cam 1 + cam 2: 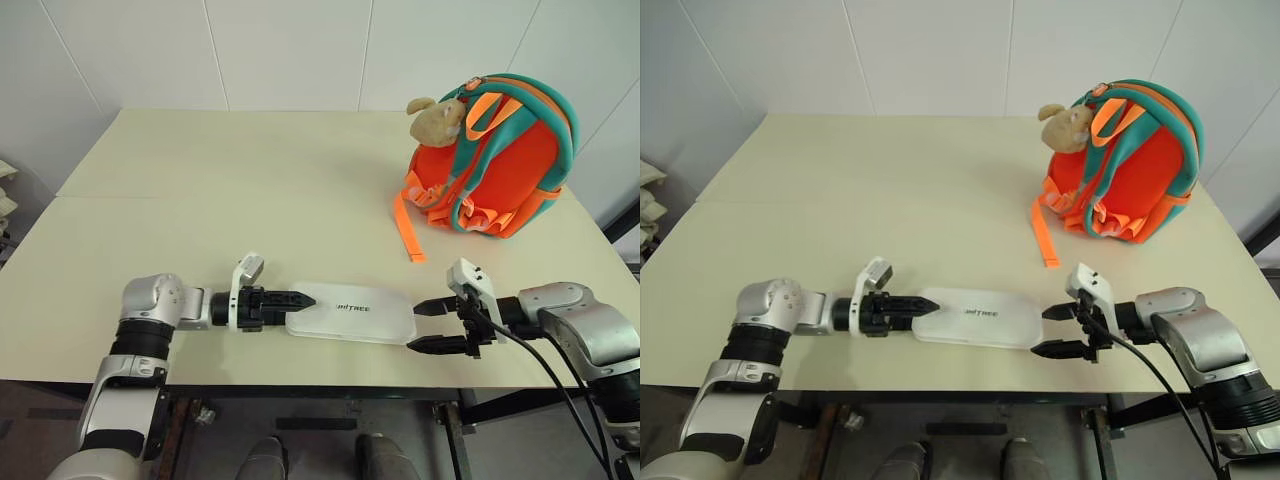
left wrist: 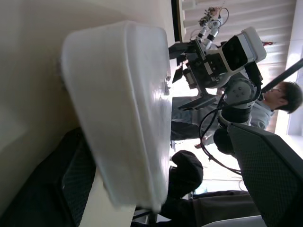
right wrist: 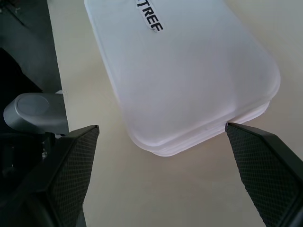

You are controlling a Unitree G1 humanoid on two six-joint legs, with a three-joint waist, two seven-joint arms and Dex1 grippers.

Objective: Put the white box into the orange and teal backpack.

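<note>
- The white box (image 1: pixel 350 313) lies flat on the table (image 1: pixel 200 200) near its front edge, lettering up, with the orange and teal backpack (image 1: pixel 500 160) well apart at about 1 o'clock from it.
- The left gripper (image 1: pixel 292 298) sits at the box's 9 o'clock end, jaws spread, with one finger above the box's top face; it has no clamp on the box.
- The right gripper (image 1: pixel 437 325) faces the 3 o'clock end, jaws spread wide, just short of the rounded corner.
- To do this step well, bring both grippers in evenly, so the thin box does not slide or pivot.
- Seat fingers over and under the edge before closing.
- I cannot tell whether the backpack's opening is unzipped; check that first.
</note>
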